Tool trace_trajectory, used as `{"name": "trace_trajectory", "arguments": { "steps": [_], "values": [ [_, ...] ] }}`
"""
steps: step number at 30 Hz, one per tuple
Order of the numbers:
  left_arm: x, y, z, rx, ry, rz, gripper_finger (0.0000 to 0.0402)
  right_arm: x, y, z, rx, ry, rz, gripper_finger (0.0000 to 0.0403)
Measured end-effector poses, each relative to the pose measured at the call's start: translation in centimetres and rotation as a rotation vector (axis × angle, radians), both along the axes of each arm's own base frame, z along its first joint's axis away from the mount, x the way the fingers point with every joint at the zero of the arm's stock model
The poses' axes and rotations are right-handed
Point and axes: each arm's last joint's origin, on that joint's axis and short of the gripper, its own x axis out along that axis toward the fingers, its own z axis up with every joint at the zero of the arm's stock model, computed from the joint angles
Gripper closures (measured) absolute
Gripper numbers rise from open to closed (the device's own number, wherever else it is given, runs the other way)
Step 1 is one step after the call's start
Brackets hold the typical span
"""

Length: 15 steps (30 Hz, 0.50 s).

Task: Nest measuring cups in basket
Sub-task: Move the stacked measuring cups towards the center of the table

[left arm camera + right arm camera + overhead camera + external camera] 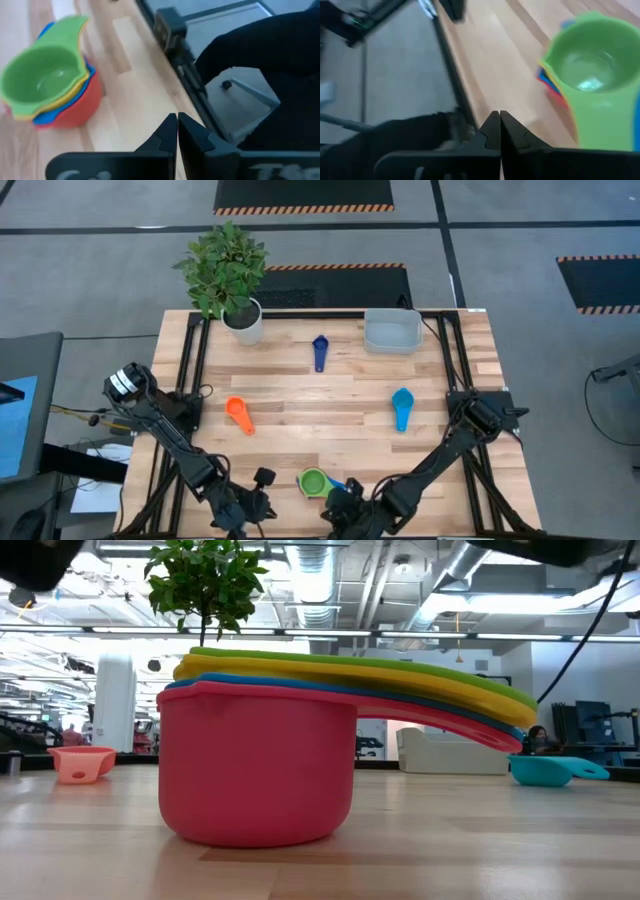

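A nested stack of measuring cups (315, 482) stands on its red bottom cup (255, 765) near the table's front edge, with blue and yellow cups between and green on top (42, 80). Single cups lie on the wood: orange (238, 414), dark blue (320, 352) and light blue (402, 408). The grey-blue basket (392, 330) sits at the far right. My left gripper (177, 125) is shut just left of the stack, at the front edge. My right gripper (496, 122) is shut just right of the stack. Neither touches a cup.
A white pot with a green plant (243, 320) stands at the far left corner. Black frame rails (195, 370) run along the table's left and right sides. Bare wood lies between the single cups in the middle of the table.
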Motion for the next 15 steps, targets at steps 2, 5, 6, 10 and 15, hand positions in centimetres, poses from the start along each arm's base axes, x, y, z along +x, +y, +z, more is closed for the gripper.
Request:
{"name": "trace_trajectory", "arguments": {
  "steps": [2, 5, 6, 10, 15],
  "values": [
    [0.3, -0.4, -0.3, 0.004, -0.036, -0.023, 0.0401, -0.2, -0.2, -0.3, -0.025, 0.029, -0.005, 0.0398],
    [1.0, -1.2, -1.5, 0.007, -0.08, -0.087, 0.0401, -0.6, -0.2, -0.6, -0.05, 0.057, -0.011, 0.0397],
    [1.4, -1.3, -2.0, 0.013, -0.092, -0.102, 0.0401, -0.7, 0.0, -0.6, -0.048, 0.055, -0.007, 0.0397],
    [2.7, -1.2, -3.8, 0.037, -0.106, -0.106, 0.0401, -0.4, 1.1, -2.2, -0.036, 0.05, 0.064, 0.0399],
    [4.1, -0.1, -4.6, 0.049, -0.116, -0.022, 0.0401, -0.3, 2.1, -4.1, -0.051, 0.048, 0.067, 0.0397]
  ]
}}
